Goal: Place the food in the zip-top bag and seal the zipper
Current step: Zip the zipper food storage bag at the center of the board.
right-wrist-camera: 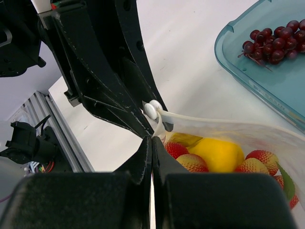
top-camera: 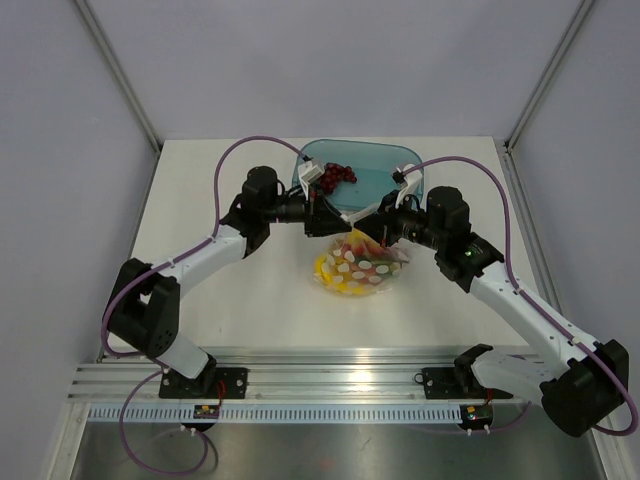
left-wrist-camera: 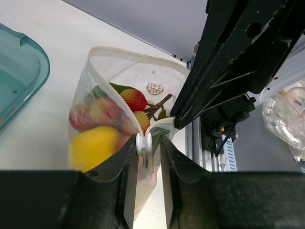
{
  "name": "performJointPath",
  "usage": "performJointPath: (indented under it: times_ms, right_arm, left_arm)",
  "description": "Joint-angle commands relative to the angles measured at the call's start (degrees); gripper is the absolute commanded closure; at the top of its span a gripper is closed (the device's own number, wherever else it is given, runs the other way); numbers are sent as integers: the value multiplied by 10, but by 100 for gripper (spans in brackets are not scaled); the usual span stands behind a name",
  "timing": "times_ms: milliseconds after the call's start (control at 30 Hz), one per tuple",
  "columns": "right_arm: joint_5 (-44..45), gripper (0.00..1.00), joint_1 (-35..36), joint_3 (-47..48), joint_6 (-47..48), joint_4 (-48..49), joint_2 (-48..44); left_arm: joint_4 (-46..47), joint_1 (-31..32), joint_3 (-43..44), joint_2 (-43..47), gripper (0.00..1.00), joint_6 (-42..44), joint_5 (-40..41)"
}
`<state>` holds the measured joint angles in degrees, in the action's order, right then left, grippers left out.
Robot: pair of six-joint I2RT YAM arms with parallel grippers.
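Sealing step. Fruit (left-wrist-camera: 97, 143) in bag (top-camera: 358, 268), centre frame. Left pincer (left-wrist-camera: 146, 152) open around slider (left-wrist-camera: 143, 143); right pincer (right-wrist-camera: 152, 157) pinching bag edge. Next: draw slider along zipper (right-wrist-camera: 200, 118).

left arm: reaches forward, elbow bent, wrist turned inward | left claw (left-wrist-camera: 144, 157): fingers narrowly apart, around the slider tab (left-wrist-camera: 144, 144) | right arm: angled in from right | right claw (right-wrist-camera: 151, 157): fingers pressed together on the zip-top bag (right-wrist-camera: 224, 131) edge

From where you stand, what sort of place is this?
Probably a lab test cell for robots: a bare white table walled by plain panels, two arms bolted to an aluminium rail, toy fruit in a dotted zip-top bag.
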<state>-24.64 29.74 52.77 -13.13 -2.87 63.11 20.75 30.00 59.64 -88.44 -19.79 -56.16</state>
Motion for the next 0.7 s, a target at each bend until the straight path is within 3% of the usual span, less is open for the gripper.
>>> performJointPath:
  times_ms: [0,133,167,233,300,433,667]
  right_arm:
    - [2,100,5,6,-5,52,-11]
    - [6,100,5,6,-6,51,-11]
    - [5,100,5,6,-7,52,-11]
    - [6,100,5,6,-7,52,-11]
    - [6,100,5,5,-8,52,-12]
    - [7,100,4,5,-10,53,-11]
    - [8,100,5,5,-15,54,-12]
  left_arm:
    - [44,-3,-6,24,76,-8,-22]
    - [39,-6,-6,27,75,-8,-24]
    - [37,-6,-7,28,66,-7,-22]
    - [32,-8,-7,31,57,-6,-22]
    - [29,-8,-10,35,56,-3,-20]
    - [28,-8,-19,43,58,1,-17]
    - [41,-8,-21,42,73,-12,-19]
